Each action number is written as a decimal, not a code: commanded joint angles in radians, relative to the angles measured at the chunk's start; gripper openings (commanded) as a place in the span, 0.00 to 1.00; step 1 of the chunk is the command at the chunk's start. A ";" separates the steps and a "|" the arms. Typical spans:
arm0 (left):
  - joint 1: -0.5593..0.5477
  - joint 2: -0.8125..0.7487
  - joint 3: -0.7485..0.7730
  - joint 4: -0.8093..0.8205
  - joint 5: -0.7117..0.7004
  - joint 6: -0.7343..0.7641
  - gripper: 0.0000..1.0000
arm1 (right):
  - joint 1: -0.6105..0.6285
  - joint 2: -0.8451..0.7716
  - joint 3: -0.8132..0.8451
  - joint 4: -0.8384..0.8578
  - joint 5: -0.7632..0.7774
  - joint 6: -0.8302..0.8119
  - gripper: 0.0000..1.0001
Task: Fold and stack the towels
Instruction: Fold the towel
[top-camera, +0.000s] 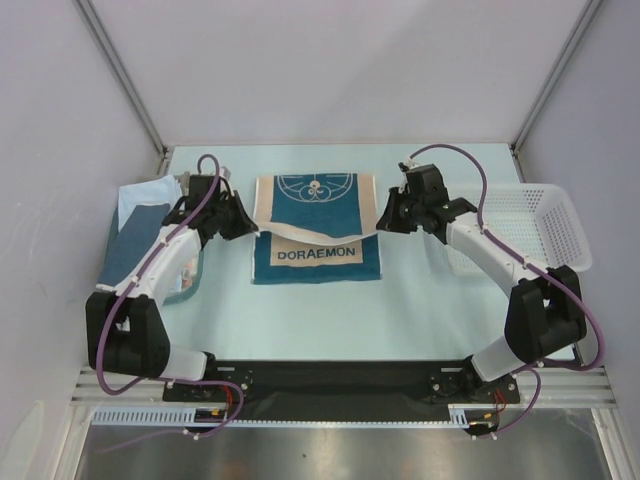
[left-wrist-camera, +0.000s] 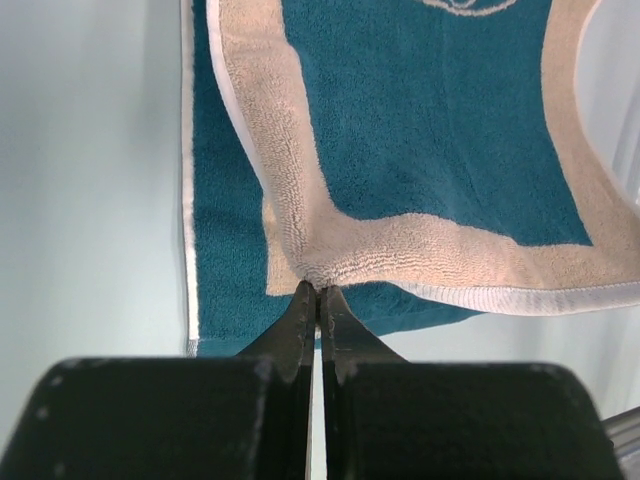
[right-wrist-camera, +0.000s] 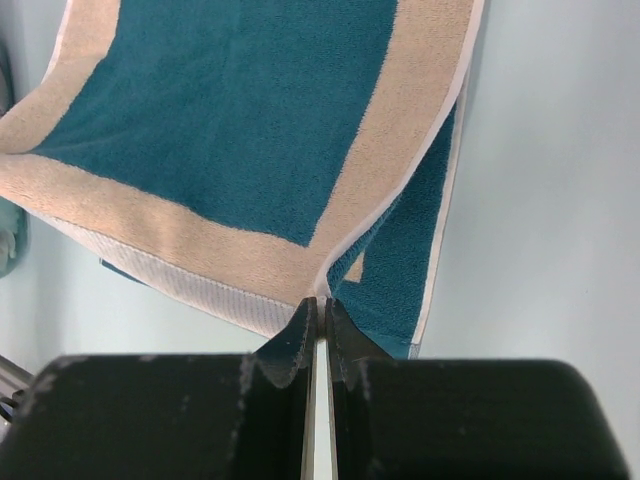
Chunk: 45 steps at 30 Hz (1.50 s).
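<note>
Plainly, teal towel (top-camera: 317, 225) sags clamped between left tool (left-wrist-camera: 318, 292) and right tool (right-wrist-camera: 320, 303).

Doraemon towel (top-camera: 316, 205): far end cut off, both wrist views; under-layer partly covered by lifted flap. Towel pile (top-camera: 132, 245), left, partly behind L arm (top-camera: 170, 255); basket (top-camera: 555, 220) partly behind R arm (top-camera: 490, 250).

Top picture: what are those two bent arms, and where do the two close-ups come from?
They are two robot arms, bolted to the near edge of the table and filmed from above. Each ends in a two-finger gripper. The left gripper and right gripper each pinch a corner of the teal towel, holding its tan end lifted over the rest, apparently mid-fold. The close-ups come from a camera on each wrist, looking along its own gripper. A white basket sits at the right; more towels lie at the left.
</note>
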 joint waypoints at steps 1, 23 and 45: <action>-0.007 -0.059 -0.026 0.018 0.032 0.023 0.00 | 0.011 -0.031 0.000 0.001 0.010 -0.004 0.00; -0.014 -0.094 -0.117 -0.035 0.075 0.057 0.01 | 0.046 -0.012 -0.068 0.003 0.036 -0.003 0.00; -0.014 -0.133 -0.043 -0.118 0.070 0.091 0.00 | 0.051 -0.042 0.020 -0.053 0.068 -0.019 0.00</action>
